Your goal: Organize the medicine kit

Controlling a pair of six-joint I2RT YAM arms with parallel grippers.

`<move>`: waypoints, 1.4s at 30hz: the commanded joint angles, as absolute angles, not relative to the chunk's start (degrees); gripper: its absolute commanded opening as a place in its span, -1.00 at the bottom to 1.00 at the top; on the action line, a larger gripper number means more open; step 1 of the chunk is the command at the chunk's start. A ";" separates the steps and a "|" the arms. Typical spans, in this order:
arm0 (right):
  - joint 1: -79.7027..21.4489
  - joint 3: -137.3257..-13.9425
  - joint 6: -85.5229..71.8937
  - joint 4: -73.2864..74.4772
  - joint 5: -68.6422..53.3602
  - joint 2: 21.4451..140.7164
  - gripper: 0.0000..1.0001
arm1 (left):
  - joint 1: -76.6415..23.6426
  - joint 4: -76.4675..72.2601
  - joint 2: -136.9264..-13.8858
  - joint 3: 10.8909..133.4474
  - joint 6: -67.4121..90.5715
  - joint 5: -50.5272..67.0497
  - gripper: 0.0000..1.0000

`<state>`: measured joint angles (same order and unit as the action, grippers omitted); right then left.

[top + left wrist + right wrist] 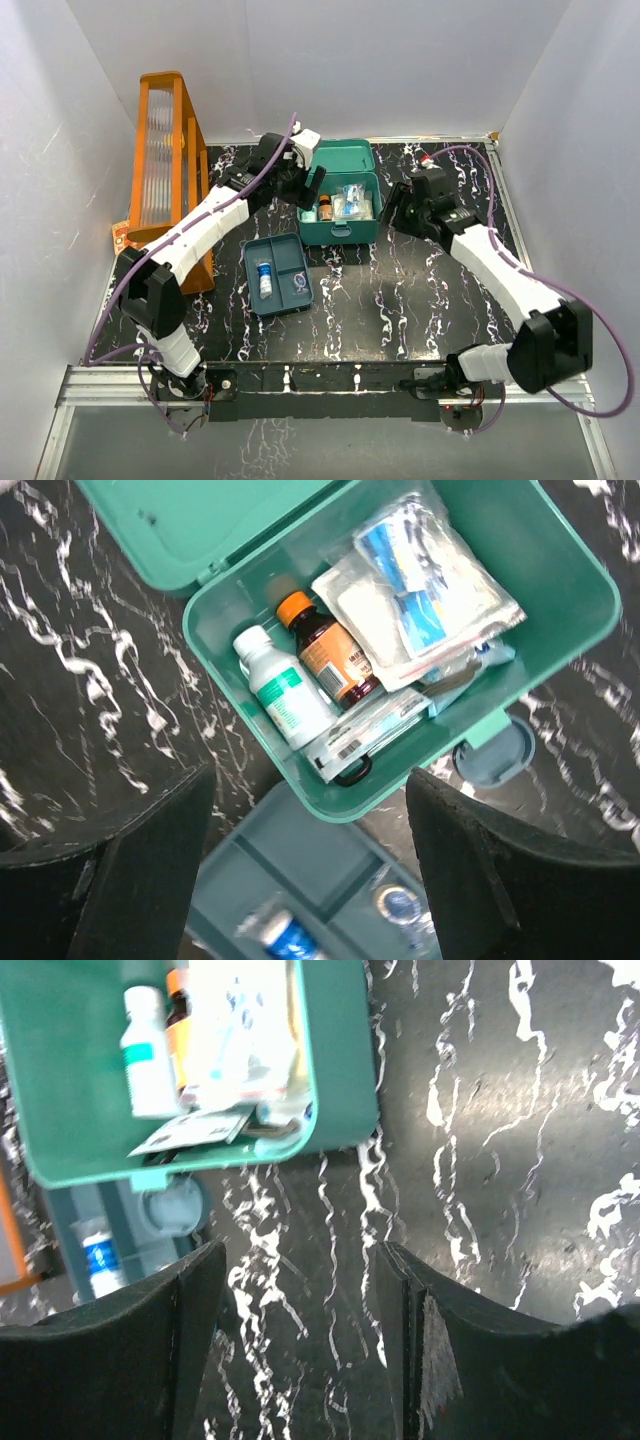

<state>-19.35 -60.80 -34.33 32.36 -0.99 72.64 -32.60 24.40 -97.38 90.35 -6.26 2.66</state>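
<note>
Where the table [400, 300] is darkest, at its far middle, the kit [345, 232] sits open. Long axis runs left to right. Lid [343, 157] is thrown back to the far side; latch [495, 750] faces near, so the box opens toward the arms. It sits square to the table edge, not skewed.

Contents seen from the left wrist:
- white bottle [285, 695], lying down at the left end
- brown bottle [330, 660] with an orange cap, lying touching the white one
- clear packets [430, 590] piled over the middle and right
- a flat printed pack along the near wall, partly under the packets

Left claw [310, 790] hangs above the kit's near left corner. Fingers spread, nothing between them: released.

Right claw [300, 1250] hangs over bare table just right of the kit, apart from it. Fingers also spread and grasping nothing.

Tray [290, 255] lies near and left of the kit, close to its near left corner, slightly turned. A vial [265, 280] with a blue label lies in its left compartment; a small clear item in the near right one is too blurred to name.

Orange rack [165, 150] stands at the far left edge, well apart from the kit.
</note>
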 commanded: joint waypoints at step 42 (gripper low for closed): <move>-20.01 -64.55 -29.76 34.98 -0.80 81.74 -0.76 | -29.38 22.55 -93.78 69.85 19.23 8.20 -0.60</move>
